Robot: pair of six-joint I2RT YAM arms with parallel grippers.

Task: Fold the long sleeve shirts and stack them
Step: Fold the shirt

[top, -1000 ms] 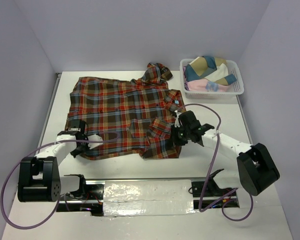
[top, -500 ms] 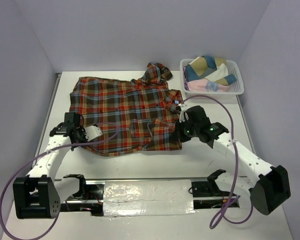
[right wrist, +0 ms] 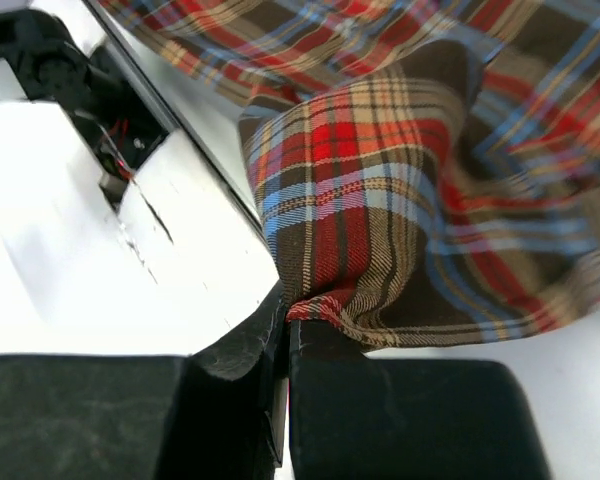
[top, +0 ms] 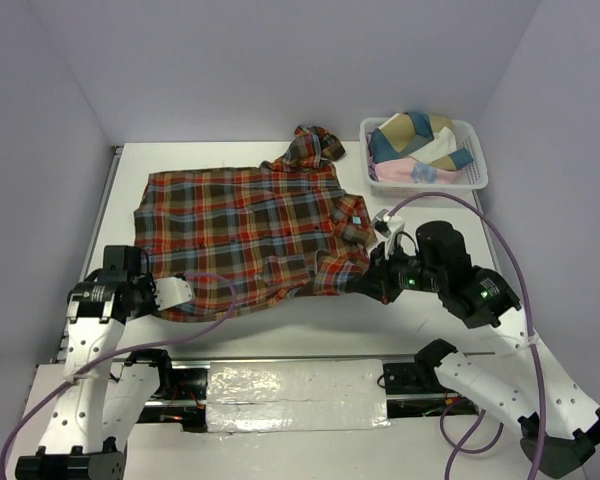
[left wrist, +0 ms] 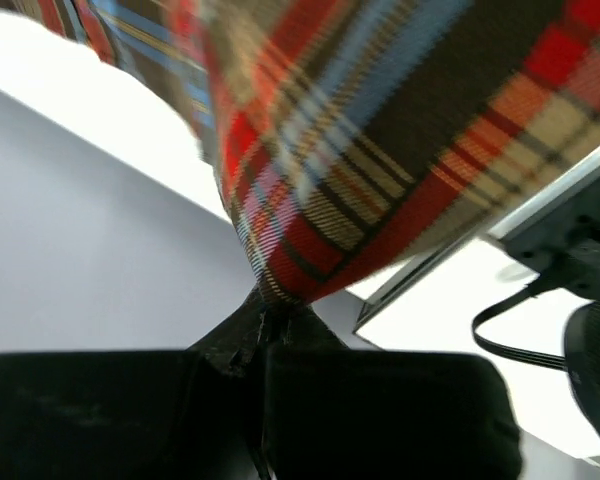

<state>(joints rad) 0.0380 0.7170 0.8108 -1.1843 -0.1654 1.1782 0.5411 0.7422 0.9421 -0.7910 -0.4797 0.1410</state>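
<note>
The plaid shirt (top: pixel 250 235) lies spread across the middle and left of the table (top: pixel 310 325), front up, its collar (top: pixel 305 150) bunched toward the right and one side edge facing my arms. I have it by that side at both ends.

The left gripper (top: pixel 170 292) is pinched tight on the near-left corner; from its wrist camera the cloth funnels down into a point between fingers that are pressed together, and the fabric hangs away from them, so I judge that corner is raised off the surface. The right gripper (top: pixel 370 283) is clamped on the near-right shoulder area, where its wrist view shows a doubled edge of plaid nipped between fingers with no gap showing.

Holding both ends of the near side makes sense to me: with that side stretched between the arms I can carry it up toward the far side for a first fold without the body wrinkling. The risk I see is uneven tension, since the right side looks more gathered than the left.

At the far right corner stands the white basket (top: pixel 477 160), well apart from the shirt, holding a heap of mixed cloth (top: pixel 415 135); I cannot tell whether those are more shirts
</note>
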